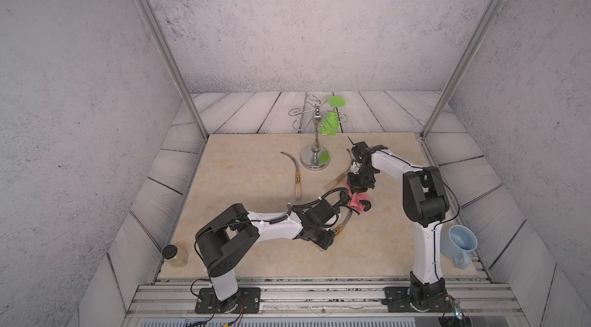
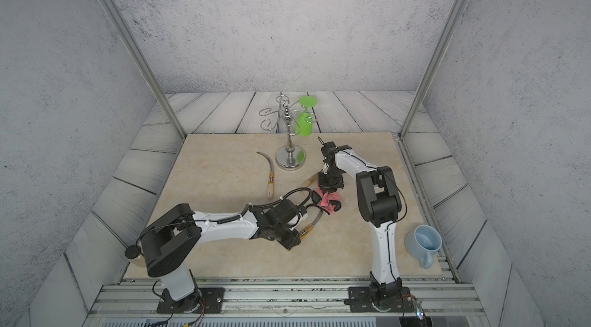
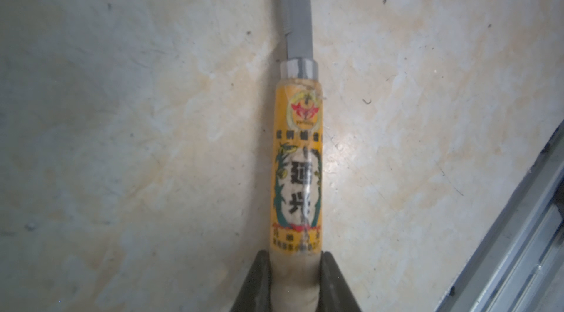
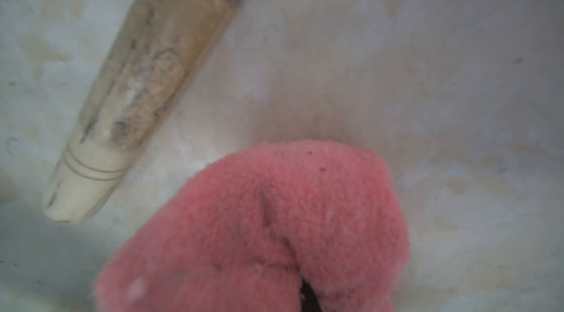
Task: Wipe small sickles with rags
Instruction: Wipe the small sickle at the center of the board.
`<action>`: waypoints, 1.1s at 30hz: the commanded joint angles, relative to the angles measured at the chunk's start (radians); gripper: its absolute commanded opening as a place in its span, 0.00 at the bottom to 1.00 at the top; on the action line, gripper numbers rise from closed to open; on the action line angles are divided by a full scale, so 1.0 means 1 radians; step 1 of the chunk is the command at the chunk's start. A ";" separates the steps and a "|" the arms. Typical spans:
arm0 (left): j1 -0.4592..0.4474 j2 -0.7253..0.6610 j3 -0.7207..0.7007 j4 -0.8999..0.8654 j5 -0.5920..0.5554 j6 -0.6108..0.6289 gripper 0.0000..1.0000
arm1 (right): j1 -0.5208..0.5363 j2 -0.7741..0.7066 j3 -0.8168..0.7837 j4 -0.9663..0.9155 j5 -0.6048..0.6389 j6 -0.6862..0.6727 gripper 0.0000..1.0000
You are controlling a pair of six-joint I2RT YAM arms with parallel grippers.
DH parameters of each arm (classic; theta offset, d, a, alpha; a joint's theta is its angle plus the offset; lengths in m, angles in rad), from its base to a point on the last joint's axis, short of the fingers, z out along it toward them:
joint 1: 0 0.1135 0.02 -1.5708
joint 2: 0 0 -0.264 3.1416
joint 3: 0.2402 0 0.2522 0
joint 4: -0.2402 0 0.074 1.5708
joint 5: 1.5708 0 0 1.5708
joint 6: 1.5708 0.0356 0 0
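the beige tabletop (image 1: 249,258) is lying open along its near edge. the left arm (image 1: 275,229) is stretching low, its left gripper (image 3: 294,263) clamping the handle of a labelled sickle (image 3: 296,158). the right arm (image 1: 390,162) is folding down, its right gripper (image 1: 354,192) pinching the pink rag (image 4: 274,219) just beside a plain sickle (image 4: 137,87).

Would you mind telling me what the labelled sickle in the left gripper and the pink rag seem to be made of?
Sickle: handle looks like pale wood, part-wrapped in a glossy yellow label; blade looks like matte grey metal, finely toothed on one edge. Rag: probably terry cloth, given its fuzzy pink pile.
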 commanded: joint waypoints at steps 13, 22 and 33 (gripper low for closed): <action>0.003 0.006 0.019 -0.020 -0.075 0.010 0.00 | 0.125 -0.090 -0.396 0.108 0.031 0.033 0.15; 0.021 -0.005 0.011 -0.012 -0.094 0.012 0.00 | 0.171 -0.195 -0.568 0.167 0.019 0.095 0.15; 0.047 -0.010 0.011 0.001 -0.095 0.014 0.00 | 0.205 -0.334 -0.714 0.220 -0.038 0.182 0.16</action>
